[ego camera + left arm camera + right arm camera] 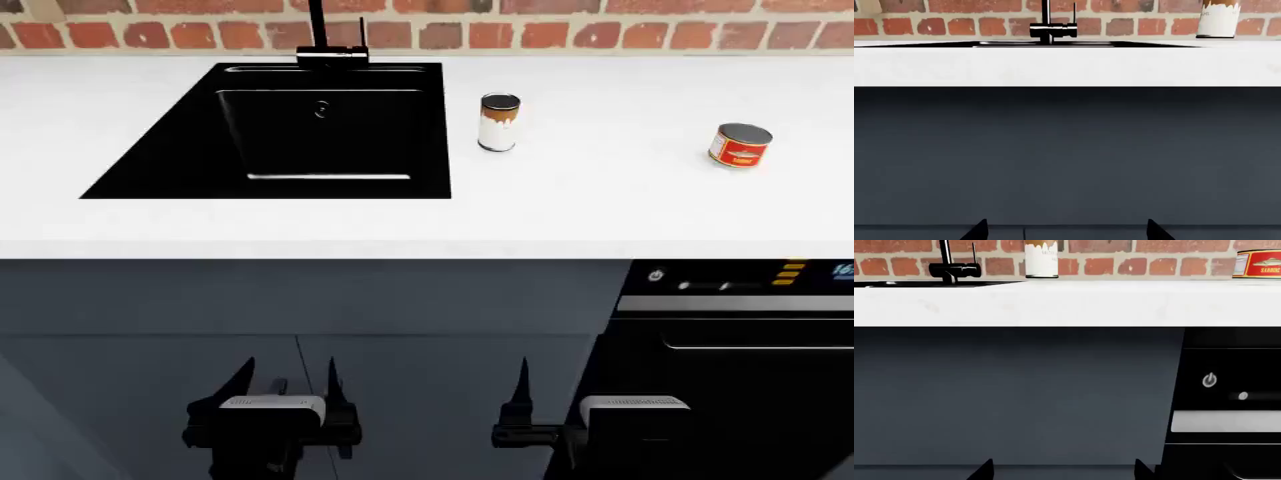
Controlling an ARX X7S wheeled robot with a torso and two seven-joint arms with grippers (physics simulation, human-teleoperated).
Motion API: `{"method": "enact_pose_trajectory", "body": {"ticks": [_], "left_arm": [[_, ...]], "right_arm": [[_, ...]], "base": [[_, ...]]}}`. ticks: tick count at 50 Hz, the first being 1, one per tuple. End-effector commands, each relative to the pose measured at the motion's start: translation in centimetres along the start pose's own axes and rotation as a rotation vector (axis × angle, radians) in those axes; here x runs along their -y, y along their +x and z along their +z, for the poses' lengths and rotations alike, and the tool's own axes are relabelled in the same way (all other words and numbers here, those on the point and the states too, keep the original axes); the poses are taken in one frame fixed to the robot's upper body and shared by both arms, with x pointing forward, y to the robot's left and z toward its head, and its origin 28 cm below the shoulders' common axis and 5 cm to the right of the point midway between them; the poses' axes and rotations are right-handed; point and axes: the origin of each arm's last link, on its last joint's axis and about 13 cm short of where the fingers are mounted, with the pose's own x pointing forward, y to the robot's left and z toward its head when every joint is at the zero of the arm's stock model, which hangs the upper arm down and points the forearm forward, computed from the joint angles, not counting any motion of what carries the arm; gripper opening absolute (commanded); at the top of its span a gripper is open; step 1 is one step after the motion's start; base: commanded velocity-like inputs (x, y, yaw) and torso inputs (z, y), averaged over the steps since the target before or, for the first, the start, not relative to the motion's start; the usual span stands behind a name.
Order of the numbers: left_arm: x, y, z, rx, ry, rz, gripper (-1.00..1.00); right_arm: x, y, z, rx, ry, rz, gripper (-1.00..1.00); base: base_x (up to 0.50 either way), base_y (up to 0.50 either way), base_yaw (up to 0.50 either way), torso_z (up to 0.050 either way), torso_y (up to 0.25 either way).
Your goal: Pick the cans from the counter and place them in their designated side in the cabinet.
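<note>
Two cans stand upright on the white counter (601, 215) in the upper half of the head view: the taller white-and-brown can (498, 123) just right of the black sink (274, 135), whose basin shows nothing inside, and the squat red can (739, 145) well apart at upper right. Both grippers, left (287, 385) and right (547, 400), hang low at the bottom edge before dark cabinet fronts (320, 300), fingers spread and holding nothing, far below the cans. Red brick wall (561, 30) backs the counter; a black oven (741, 340) sits lower right.

We saw a red brick wall (641, 30) behind, and a black oven (734, 370) beside dark grey cabinet fronts (307, 330).
</note>
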Motion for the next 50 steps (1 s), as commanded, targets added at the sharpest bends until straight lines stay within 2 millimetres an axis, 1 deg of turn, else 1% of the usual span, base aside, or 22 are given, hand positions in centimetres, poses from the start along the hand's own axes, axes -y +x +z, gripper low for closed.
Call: {"method": "enact_pose_trajectory", "body": {"ticks": [1, 5, 8, 10, 12, 14, 17, 23, 28, 30, 37, 42, 47, 50], "left_arm": [[0.0, 0.1, 0.1, 0.003, 0.002, 0.0, 1.0], [-0.1, 0.4, 0.4, 0.008, 0.006, 0.003, 1.0], [0.0, 0.4, 0.8, 0.02, 0.014, -0.009, 1.0], [0.0, 0.4, 1.4, 0.026, 0.018, -0.026, 1.0], [0.0, 0.5, 2.5, 0.035, 0.025, -0.052, 1.0], [0.0, 0.9, 4.1, 0.053, 0.036, -0.082, 1.0], [0.0, 1.7, 6.5, 0.082, 0.05, -0.116, 1.0], [-0.2, 3.6, 10.3, 0.144, 0.056, -0.146, 1.0], [-0.4, 5.2, 12.7, 0.188, 0.069, -0.172, 1.0], [-0.5, 5.9, 13.6, 0.154, 0.057, -0.188, 1.0], [-1.2, 7.5, 16.0, 0.145, 0.061, -0.207, 1.0], [-1.7, 8.3, 16.8, 0.162, 0.09, -0.207, 1.0], [-2.0, 8.6, 17.5, 0.172, 0.09, -0.197, 1.0], [-2.0, 8.7, 17.7, 0.173, 0.088, -0.194, 1.0]], "right_arm": [[-0.1, 0.1, 0.0, 0.002, 0.0, -0.003, 1.0], [0.0, 0.2, 0.2, -0.001, -0.002, -0.008, 1.0], [-0.1, 0.4, 0.7, -0.002, -0.007, -0.006, 1.0], [-0.1, 0.6, 1.4, -0.005, -0.011, -0.004, 1.0], [-0.1, 0.8, 2.3, -0.004, -0.02, -0.003, 1.0], [0.2, 1.0, 3.6, 0.002, -0.034, 0.003, 1.0], [0.5, 1.6, 5.6, 0.015, -0.064, 0.014, 1.0], [1.2, 2.7, 9.2, 0.033, -0.115, 0.018, 1.0], [1.8, 2.8, 11.7, 0.046, -0.127, 0.037, 1.0], [2.1, 2.9, 12.6, 0.046, -0.126, 0.047, 1.0], [2.8, 3.4, 15.2, 0.05, -0.122, 0.076, 1.0], [3.3, 4.0, 16.9, 0.054, -0.13, 0.095, 1.0], [3.4, 4.6, 17.6, 0.048, -0.156, 0.112, 1.0], [3.4, 4.8, 17.8, 0.047, -0.136, 0.126, 1.0]], "base": [[0.0, 0.0, 0.0, 0.0, 0.0], [0.0, 0.0, 0.0, 0.0, 0.0], [0.0, 0.0, 0.0, 0.0, 0.0], [0.0, 0.0, 0.0, 0.0, 0.0], [0.0, 0.0, 0.0, 0.0, 0.0], [0.0, 0.0, 0.0, 0.0, 0.0], [0.0, 0.0, 0.0, 0.0, 0.0], [0.0, 0.0, 0.0, 0.0, 0.0], [0.0, 0.0, 0.0, 0.0, 0.0], [0.0, 0.0, 0.0, 0.0, 0.0], [0.01, 0.0, 0.0, 0.0, 0.0], [0.28, 0.0, 0.0, 0.0, 0.0], [0.41, 0.0, 0.0, 0.0, 0.0], [0.41, 0.0, 0.0, 0.0, 0.0]]}}
